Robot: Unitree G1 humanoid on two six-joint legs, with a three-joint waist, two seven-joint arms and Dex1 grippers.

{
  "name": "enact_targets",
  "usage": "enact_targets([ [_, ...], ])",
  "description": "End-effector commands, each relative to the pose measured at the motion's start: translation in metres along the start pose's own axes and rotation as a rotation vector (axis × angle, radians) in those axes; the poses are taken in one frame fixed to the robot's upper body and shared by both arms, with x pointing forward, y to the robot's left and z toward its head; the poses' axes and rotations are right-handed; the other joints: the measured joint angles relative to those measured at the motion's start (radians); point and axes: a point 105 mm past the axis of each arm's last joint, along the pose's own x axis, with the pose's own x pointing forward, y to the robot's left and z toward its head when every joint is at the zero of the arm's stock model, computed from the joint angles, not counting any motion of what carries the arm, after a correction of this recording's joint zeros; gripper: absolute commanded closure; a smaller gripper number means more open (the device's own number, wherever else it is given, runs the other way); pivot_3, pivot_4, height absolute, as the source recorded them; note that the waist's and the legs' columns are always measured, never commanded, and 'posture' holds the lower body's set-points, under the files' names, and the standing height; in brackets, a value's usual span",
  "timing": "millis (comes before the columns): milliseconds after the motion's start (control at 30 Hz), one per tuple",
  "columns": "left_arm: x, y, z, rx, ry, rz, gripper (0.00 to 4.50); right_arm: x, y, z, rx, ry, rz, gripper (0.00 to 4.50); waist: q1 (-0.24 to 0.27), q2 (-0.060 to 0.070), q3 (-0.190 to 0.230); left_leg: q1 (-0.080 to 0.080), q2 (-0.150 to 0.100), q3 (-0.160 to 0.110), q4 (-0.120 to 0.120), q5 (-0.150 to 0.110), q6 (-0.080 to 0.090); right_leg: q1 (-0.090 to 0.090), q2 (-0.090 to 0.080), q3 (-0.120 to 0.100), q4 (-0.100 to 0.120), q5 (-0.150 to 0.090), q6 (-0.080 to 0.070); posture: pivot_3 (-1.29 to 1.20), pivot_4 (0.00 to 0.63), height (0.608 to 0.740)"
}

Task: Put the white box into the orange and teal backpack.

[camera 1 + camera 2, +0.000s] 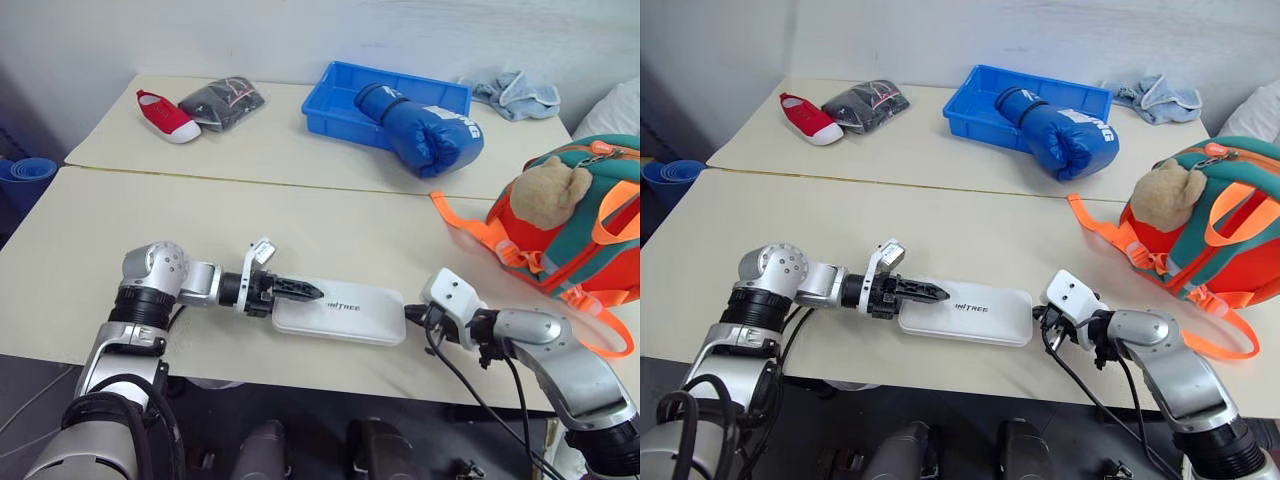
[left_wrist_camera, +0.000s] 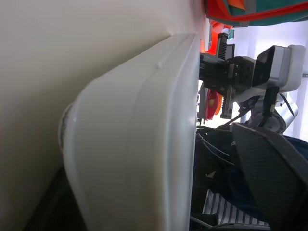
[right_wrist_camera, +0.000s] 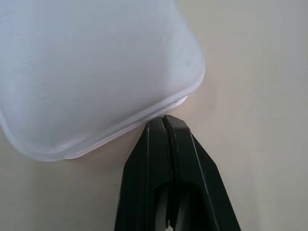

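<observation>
Two cream tables (image 1: 120, 230) butt together. One orange and teal backpack (image 1: 590, 240) sits at the right edge, a plush bear (image 1: 548, 190) on it. One blue tray (image 1: 340, 105) on the far table holds part of one blue boxing glove (image 1: 425, 125). One white box (image 1: 340, 310) lies flat near the front edge between two grippers — left gripper (image 1: 312, 291) over its left end, spread unclear; right gripper (image 3: 166, 120) shut, empty, tips touching the right end.

You are looking at a plain test room or lab, not a home. Two bare cream desks (image 1: 250, 215) stand pushed together against a blank white wall (image 1: 300, 30). In and beside the blue tray (image 1: 340, 105) sit unrelated props: a red shoe (image 1: 165, 115), a boxing glove (image 1: 425, 125), a folded dark garment (image 1: 222, 100).
</observation>
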Motion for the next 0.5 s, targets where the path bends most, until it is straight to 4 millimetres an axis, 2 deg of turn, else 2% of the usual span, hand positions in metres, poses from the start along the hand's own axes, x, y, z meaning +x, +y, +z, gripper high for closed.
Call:
enact_targets([
  [33, 0.003, -0.004, -0.004, -0.006, 0.012, -0.039, 1.89, -0.009, 0.003, 0.003, 0.002, -0.032, 0.000, 4.50, 0.000, 0.000, 0.000, 0.000, 0.000, 0.000, 0.000, 0.000, 0.000, 0.000, 0.000, 0.000, 0.000, 0.000, 0.000, 0.00, 0.150, 0.740],
  [167, 0.003, -0.015, 0.002, 0.002, -0.032, -0.099, 3.06, -0.020, 0.010, 0.009, 0.057, -0.144, -0.015, 4.50, 0.005, 0.000, 0.000, 0.000, 0.000, -0.001, 0.000, 0.000, 0.000, 0.000, 0.000, -0.001, 0.000, 0.000, 0.000, 0.00, 0.150, 0.740],
  [200, 0.003, -0.020, 0.003, 0.011, -0.041, -0.134, 3.25, -0.025, 0.011, 0.012, 0.094, -0.200, -0.036, 4.50, 0.004, 0.000, 0.000, 0.000, 0.000, -0.001, 0.000, 0.000, 0.000, 0.001, 0.000, -0.001, -0.001, 0.000, 0.000, 0.00, 0.150, 0.740],
  [267, 0.003, -0.029, 0.004, 0.085, -0.066, -0.161, 3.26, -0.040, 0.008, 0.016, 0.196, -0.311, -0.096, 4.50, 0.003, 0.000, 0.000, -0.001, 0.000, -0.001, 0.000, 0.000, 0.000, 0.000, 0.000, -0.001, -0.001, 0.000, 0.000, 0.00, 0.150, 0.740],
  [367, -0.005, -0.047, 0.013, 0.317, -0.189, -0.189, 3.26, -0.073, 0.005, 0.002, 0.297, -0.356, -0.199, 3.91, 0.002, 0.000, 0.000, -0.001, 0.000, -0.001, -0.002, 0.000, -0.001, -0.001, 0.000, -0.001, -0.001, 0.000, 0.000, 0.00, 0.150, 0.740],
  [433, -0.013, -0.063, 0.017, 0.548, -0.275, -0.254, 3.26, -0.095, 0.001, -0.009, 0.299, -0.346, -0.290, 3.26, 0.003, 0.000, 0.000, -0.001, 0.000, 0.000, -0.002, 0.000, -0.001, 0.000, 0.001, -0.001, -0.002, 0.000, 0.000, 0.00, 0.150, 0.740],
  [500, -0.022, -0.071, 0.014, 0.774, -0.319, -0.295, 3.26, -0.122, -0.007, -0.019, 0.295, -0.349, -0.417, 2.61, 0.002, 0.000, 0.000, 0.000, 0.000, 0.000, -0.003, 0.000, -0.002, 0.000, 0.001, 0.000, -0.002, 0.000, 0.000, 0.00, 0.150, 0.740],
])
